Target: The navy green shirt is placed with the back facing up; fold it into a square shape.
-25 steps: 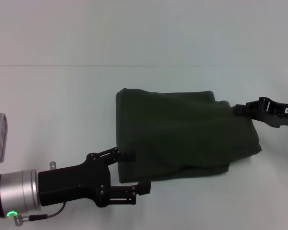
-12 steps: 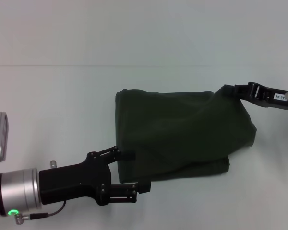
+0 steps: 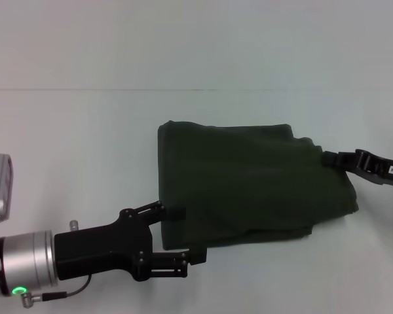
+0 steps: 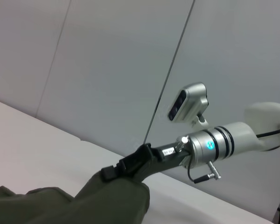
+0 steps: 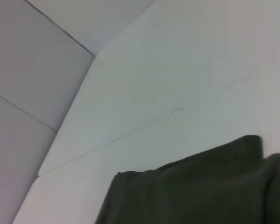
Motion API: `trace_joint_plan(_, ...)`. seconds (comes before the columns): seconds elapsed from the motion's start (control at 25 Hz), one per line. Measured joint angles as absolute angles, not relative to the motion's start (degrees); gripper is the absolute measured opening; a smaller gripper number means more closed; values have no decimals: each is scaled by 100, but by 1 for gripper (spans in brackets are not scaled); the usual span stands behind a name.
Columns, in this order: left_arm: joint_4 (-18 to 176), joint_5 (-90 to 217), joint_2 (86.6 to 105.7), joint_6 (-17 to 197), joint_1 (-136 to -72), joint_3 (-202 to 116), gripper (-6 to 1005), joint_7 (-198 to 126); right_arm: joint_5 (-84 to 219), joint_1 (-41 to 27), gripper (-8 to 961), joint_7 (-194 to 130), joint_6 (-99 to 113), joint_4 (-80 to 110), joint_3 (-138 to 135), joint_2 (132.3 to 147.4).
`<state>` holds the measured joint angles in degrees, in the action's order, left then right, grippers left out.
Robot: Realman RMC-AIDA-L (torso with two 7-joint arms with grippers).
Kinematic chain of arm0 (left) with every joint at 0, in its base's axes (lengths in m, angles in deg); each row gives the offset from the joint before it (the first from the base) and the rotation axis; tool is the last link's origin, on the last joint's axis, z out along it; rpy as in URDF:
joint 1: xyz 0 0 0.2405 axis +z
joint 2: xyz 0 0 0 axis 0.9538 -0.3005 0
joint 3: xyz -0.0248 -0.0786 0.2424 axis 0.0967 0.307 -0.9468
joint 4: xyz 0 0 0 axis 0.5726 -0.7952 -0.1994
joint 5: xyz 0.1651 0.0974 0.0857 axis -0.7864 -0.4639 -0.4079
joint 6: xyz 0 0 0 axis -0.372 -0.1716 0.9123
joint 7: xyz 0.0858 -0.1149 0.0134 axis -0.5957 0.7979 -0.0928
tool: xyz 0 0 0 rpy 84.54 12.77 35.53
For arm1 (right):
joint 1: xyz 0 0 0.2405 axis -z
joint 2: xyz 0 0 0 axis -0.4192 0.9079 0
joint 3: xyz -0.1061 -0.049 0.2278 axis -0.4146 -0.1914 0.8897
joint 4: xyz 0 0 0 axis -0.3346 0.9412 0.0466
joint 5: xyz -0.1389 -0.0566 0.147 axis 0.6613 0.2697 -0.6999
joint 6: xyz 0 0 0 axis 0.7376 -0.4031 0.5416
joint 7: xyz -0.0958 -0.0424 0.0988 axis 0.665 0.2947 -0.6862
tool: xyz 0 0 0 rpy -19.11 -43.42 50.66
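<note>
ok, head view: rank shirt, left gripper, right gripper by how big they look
1. navy green shirt, by far the largest.
2. left gripper, big partly because it sits close to the camera.
3. right gripper, smallest, though it is cut off by the frame edge, so its real size against the left one is unsure.

The navy green shirt (image 3: pixel 249 183) lay folded on the table (image 3: pixel 85 144), right of centre in the head view. The left gripper (image 3: pixel 177 237) sat at its lower left corner — one finger above the cloth, one beside it. The right gripper (image 3: pixel 329 158) met the shirt's right edge — near the frame's right border.
</note>
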<state>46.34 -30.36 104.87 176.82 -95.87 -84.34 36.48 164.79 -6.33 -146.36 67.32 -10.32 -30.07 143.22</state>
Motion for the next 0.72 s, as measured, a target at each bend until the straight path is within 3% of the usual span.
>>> trace_joint_plan(0.52,4634,-3036,10481,17674,-9616,-8426,950,3658,16512,-620,36,-14924,6665,-938,-3010,14287)
trace_joint_plan(0.72,4634,-3036,10479,17674,-9615,-8424,950,3659,16323,-487,229,-15098,6678,-912,-2662,14240)
